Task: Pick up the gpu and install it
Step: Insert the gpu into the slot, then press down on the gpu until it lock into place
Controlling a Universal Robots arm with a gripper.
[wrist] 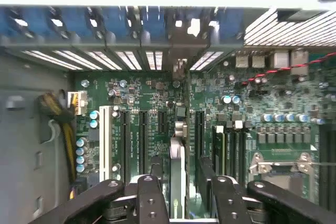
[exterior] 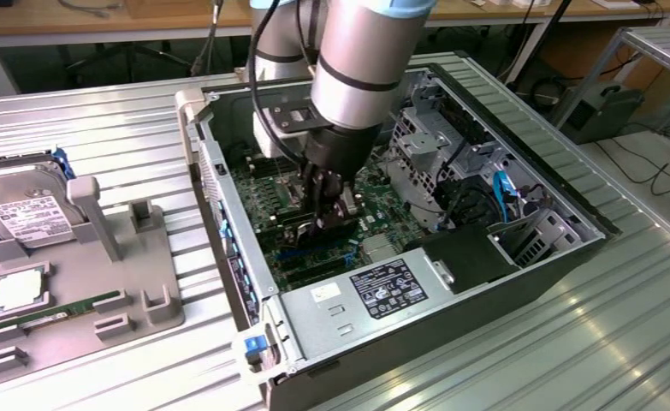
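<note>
Arm reaching steeply down, gripper (exterior: 321, 224) low.
In the wrist view the gripper (wrist: 178, 190) has its black fingers (wrist: 149, 198) spread apart, a gap between them.

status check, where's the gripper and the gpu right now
Gripper down inside the open pc case, fingers spread either side of the gpu. Gpu standing edge-on over the motherboard slots. Nothing seen blocking.
</note>
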